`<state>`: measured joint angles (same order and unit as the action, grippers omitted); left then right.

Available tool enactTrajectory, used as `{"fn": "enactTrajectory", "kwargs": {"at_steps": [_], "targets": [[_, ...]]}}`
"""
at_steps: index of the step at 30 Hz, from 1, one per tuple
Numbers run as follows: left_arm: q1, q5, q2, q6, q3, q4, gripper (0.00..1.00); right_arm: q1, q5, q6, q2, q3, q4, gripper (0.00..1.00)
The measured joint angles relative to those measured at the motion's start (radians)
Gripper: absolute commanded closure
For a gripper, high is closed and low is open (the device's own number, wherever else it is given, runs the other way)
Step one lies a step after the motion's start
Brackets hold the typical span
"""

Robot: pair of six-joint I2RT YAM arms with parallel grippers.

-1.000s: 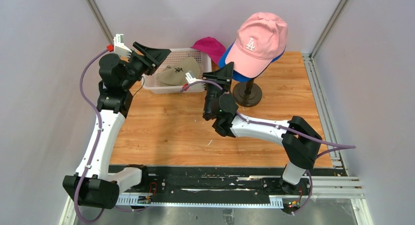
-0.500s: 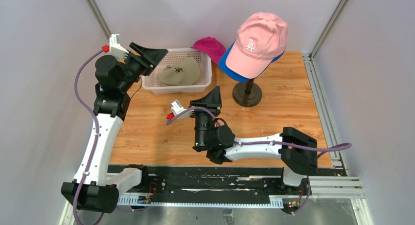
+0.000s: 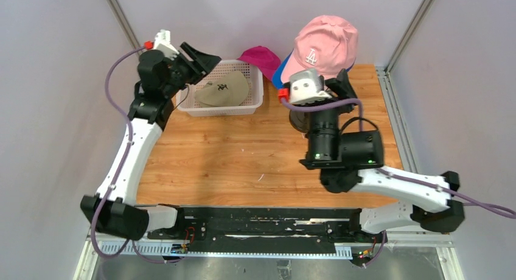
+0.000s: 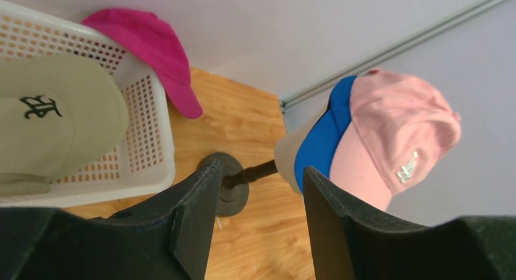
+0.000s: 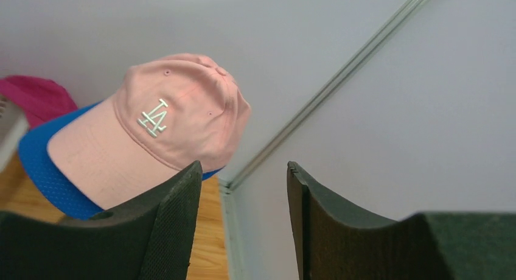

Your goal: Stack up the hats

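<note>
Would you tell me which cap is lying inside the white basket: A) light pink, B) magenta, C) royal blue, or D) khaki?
D: the khaki cap, with its dark logo showing, lies inside the white basket.

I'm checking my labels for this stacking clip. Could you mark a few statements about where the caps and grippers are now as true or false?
1. The pink cap sits over the blue cap on the mannequin head. True.
2. The khaki cap lies on the wooden tabletop. False: it lies in the white basket.
3. The right gripper holds a cap. False: it is open and empty.
4. The left gripper is open. True.
</note>
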<state>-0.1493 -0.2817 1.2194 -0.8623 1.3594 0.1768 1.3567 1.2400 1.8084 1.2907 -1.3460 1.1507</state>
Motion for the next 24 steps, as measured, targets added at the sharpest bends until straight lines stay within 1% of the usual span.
{"fn": "enactTrajectory", "kwargs": {"at_steps": [2, 5, 8, 11, 13, 16, 19, 24], "targets": [[-0.037, 0.006, 0.075, 0.018, 0.029, 0.0, 0.42, -0.003, -0.032, -0.207, -0.08, -0.017, -0.213, 0.44], [-0.07, -0.005, 0.195, 0.015, 0.034, -0.029, 0.37, -0.027, -0.114, -0.521, -0.168, -0.066, -0.546, 0.44], [-0.079, -0.013, 0.301, -0.009, 0.017, -0.087, 0.35, -0.047, -0.159, -0.682, -0.217, -0.077, -0.715, 0.44], [-0.081, -0.01, 0.399, -0.013, 0.02, -0.122, 0.35, -0.073, -0.182, -0.764, -0.233, -0.076, -0.805, 0.44], [-0.081, -0.004, 0.465, 0.001, 0.067, -0.1, 0.35, -0.099, -0.198, -0.8, -0.238, -0.073, -0.84, 0.44], [-0.082, 0.018, 0.606, 0.055, 0.248, -0.031, 0.35, -0.148, -0.235, -0.861, -0.236, -0.051, -0.898, 0.44], [-0.085, 0.068, 0.735, 0.133, 0.444, 0.069, 0.35, -0.195, -0.274, -0.926, -0.24, -0.044, -0.962, 0.44], [-0.104, 0.137, 0.891, 0.221, 0.671, 0.203, 0.35, -0.245, -0.306, -0.981, -0.268, -0.037, -1.0, 0.43]]}}
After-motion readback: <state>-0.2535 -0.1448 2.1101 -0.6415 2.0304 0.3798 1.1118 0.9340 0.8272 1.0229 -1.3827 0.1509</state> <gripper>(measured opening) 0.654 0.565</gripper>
